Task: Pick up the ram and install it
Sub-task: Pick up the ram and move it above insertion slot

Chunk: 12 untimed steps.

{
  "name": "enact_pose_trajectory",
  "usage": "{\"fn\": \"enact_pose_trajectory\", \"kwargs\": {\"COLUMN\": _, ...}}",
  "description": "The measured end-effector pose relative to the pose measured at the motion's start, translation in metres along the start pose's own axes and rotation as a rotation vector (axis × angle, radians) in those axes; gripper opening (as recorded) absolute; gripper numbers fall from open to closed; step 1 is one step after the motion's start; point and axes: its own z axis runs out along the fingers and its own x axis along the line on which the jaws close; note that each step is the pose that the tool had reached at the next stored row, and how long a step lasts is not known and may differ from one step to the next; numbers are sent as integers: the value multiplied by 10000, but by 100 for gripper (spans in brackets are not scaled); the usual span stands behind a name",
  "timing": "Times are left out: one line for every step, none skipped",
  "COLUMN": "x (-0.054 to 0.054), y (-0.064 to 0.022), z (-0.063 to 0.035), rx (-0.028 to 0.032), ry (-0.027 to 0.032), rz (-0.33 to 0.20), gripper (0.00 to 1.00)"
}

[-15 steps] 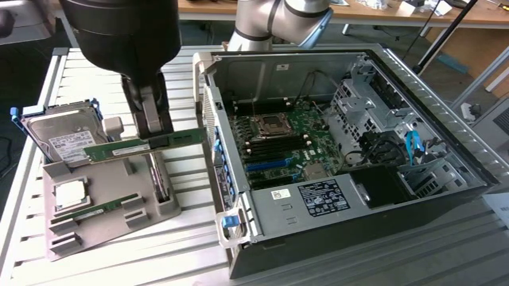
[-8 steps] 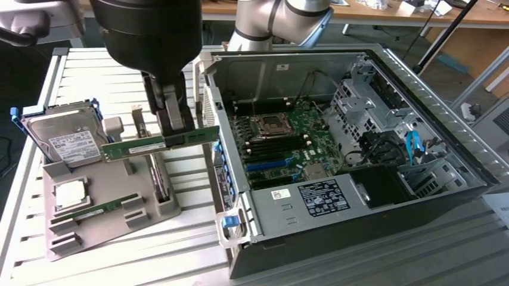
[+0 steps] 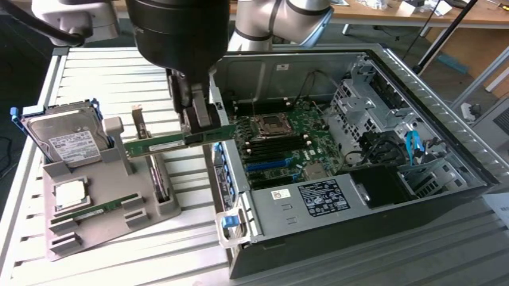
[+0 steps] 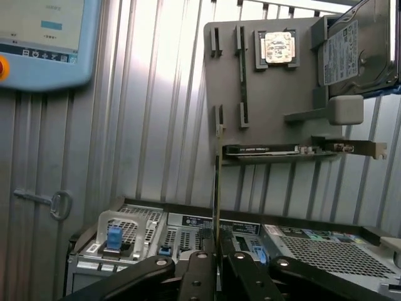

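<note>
Green, long, thin, the ram (image 3: 155,145) sits level; gripper (image 3: 202,136) clamped on it.

Overhead light is bright and hard, throwing white glare across the slatted metal table (image 3: 99,68) in both views, while the open computer case (image 3: 342,253) interior sits in softer, darker shadow.

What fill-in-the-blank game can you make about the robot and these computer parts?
1. The gripper holds a ram stick whose colour is ____.
2. The hard drive stands on the exterior view's ____ side.
3. The computer case is ____, so you can see its inside.

Missing words: green; left; open.
</note>
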Motion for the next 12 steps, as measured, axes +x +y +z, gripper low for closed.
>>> {"fn": "enact_pose_trajectory", "kwargs": {"x": 5, "y": -35, "z": 1, "rx": -1, "ry": 1, "rz": -1, "gripper": 15}}
{"fn": "enact_pose_trajectory", "kwargs": {"x": 7, "y": -55, "z": 2, "rx": -1, "ry": 0, "rz": -1, "gripper": 15}}
{"fn": "enact_pose_trajectory", "kwargs": {"x": 11, "y": -85, "z": 4, "rx": -1, "ry": 0, "rz": -1, "gripper": 15}}
{"fn": "enact_pose_trajectory", "kwargs": {"x": 14, "y": -106, "z": 5, "rx": -1, "ry": 1, "rz": -3, "gripper": 15}}
{"fn": "enact_pose_trajectory", "kwargs": {"x": 17, "y": -130, "z": 6, "rx": -1, "ry": 1, "rz": -3, "gripper": 15}}
{"fn": "enact_pose_trajectory", "kwargs": {"x": 20, "y": -151, "z": 7, "rx": -1, "ry": 0, "rz": -3, "gripper": 15}}
{"fn": "enact_pose_trajectory", "kwargs": {"x": 23, "y": -175, "z": 8, "rx": -1, "ry": 0, "rz": -4, "gripper": 15}}
{"fn": "enact_pose_trajectory", "kwargs": {"x": 26, "y": -199, "z": 10, "rx": 0, "ry": 0, "rz": -5, "gripper": 15}}
{"fn": "enact_pose_trajectory", "kwargs": {"x": 30, "y": -228, "z": 11, "rx": -1, "ry": 0, "rz": -5, "gripper": 15}}
{"fn": "enact_pose_trajectory", "kwargs": {"x": 34, "y": -255, "z": 12, "rx": -1, "ry": 0, "rz": -6, "gripper": 15}}
{"fn": "enact_pose_trajectory", "kwargs": {"x": 37, "y": -281, "z": 13, "rx": -1, "ry": 1, "rz": -6, "gripper": 15}}
{"fn": "enact_pose_trajectory", "kwargs": {"x": 41, "y": -312, "z": 15, "rx": 0, "ry": 0, "rz": -6, "gripper": 15}}
